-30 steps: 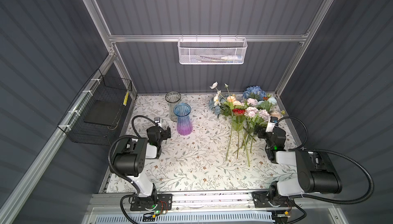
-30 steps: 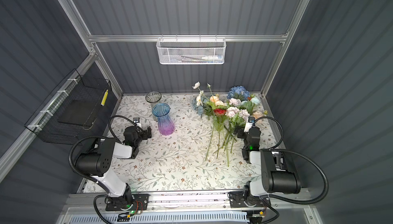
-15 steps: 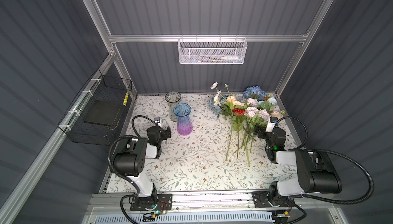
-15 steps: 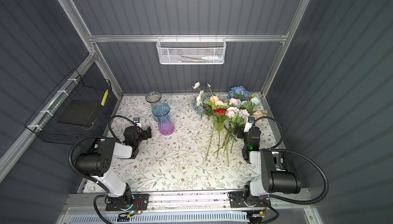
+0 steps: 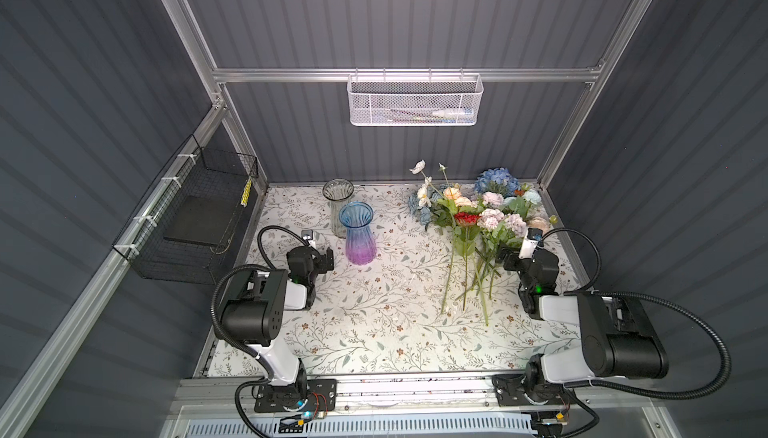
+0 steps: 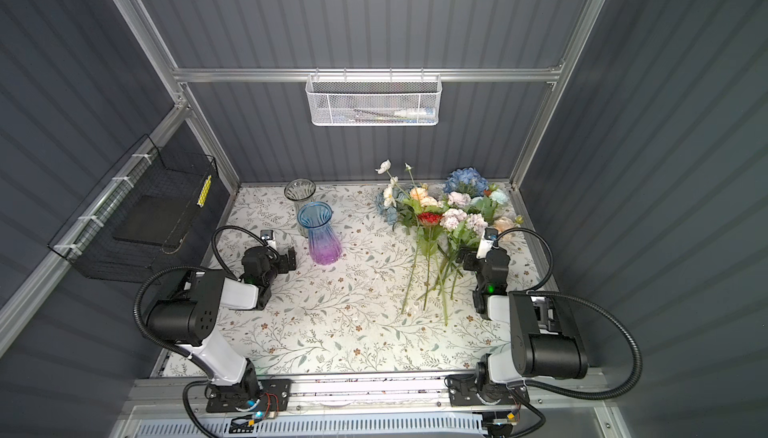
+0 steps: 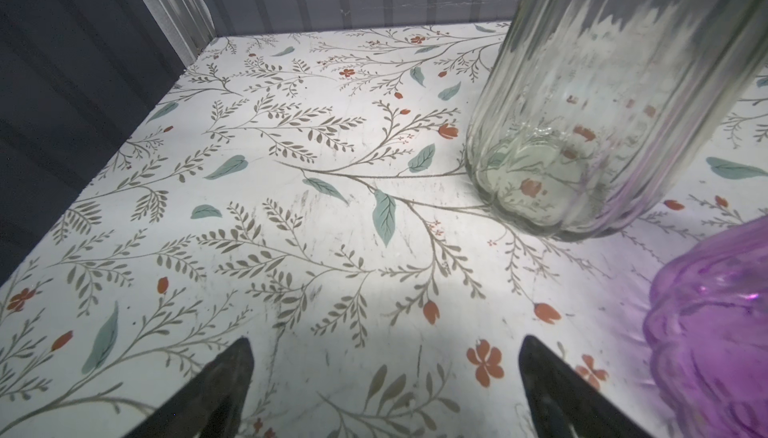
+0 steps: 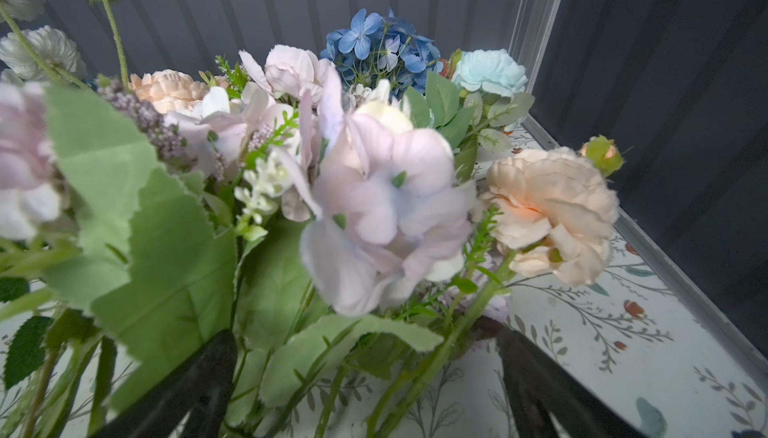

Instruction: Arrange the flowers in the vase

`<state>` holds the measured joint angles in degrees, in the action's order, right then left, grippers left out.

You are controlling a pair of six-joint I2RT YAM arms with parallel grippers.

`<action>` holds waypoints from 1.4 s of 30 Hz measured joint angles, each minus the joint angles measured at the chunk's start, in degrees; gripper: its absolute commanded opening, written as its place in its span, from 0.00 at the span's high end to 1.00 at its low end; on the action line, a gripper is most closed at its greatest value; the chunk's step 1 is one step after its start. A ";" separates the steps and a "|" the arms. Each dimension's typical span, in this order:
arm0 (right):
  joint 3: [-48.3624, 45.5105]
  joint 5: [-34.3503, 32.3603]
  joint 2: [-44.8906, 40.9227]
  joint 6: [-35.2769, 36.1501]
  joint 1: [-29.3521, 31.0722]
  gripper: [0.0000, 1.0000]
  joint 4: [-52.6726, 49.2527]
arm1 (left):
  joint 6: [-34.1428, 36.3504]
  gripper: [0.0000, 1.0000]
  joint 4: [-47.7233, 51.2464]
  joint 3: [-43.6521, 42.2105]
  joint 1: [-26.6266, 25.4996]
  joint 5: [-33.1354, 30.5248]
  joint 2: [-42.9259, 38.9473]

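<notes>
Glass first: in both top views the blue-to-purple vase (image 5: 358, 232) stands upright and empty. A clear vase (image 5: 338, 203) is close behind it, and the flowers (image 5: 478, 223) lie heaped well to its right on the tablecloth (image 5: 374, 311).

Left wrist view: the left gripper (image 7: 384, 377) gapes empty near the purple base, so a careless swing could topple either vase.

Right wrist view: the right gripper (image 8: 365, 377) is spread wide, with tangled stems and leaves between its fingers. Closing there may snag several stems and drag the heap.
</notes>
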<state>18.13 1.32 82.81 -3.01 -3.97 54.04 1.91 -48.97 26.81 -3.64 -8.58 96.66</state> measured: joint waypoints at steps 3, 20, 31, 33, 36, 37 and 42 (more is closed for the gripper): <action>0.00 -1.31 -4.46 -0.24 0.00 0.01 -3.58 | -0.37 0.00 3.39 0.00 0.00 -0.92 -5.55; 11.02 -1.14 -31.50 -16.65 2.69 0.01 -44.61 | -24.50 0.01 19.67 0.48 0.00 8.02 -27.76; 18.12 5.77 -30.03 -22.86 17.51 0.13 -57.05 | -43.12 0.01 19.12 7.48 -0.02 16.65 -14.69; 20.37 6.38 -29.40 -22.58 18.73 0.07 -57.81 | -45.20 0.01 18.16 9.60 -0.33 17.29 -11.91; 22.27 7.39 -29.27 -22.40 19.23 0.01 -58.01 | -47.30 0.01 17.62 12.31 -1.57 17.44 -8.15; 22.58 7.58 -29.29 -22.49 19.30 0.01 -58.01 | -47.65 0.01 17.62 12.81 -2.23 17.40 -7.32; 23.06 7.80 -30.25 -22.45 19.30 0.01 -58.16 | -49.18 0.01 17.64 14.10 -6.32 16.59 -4.09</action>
<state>41.19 9.13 52.56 -25.45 15.33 -4.12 -47.27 -31.33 40.91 -9.96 8.01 92.58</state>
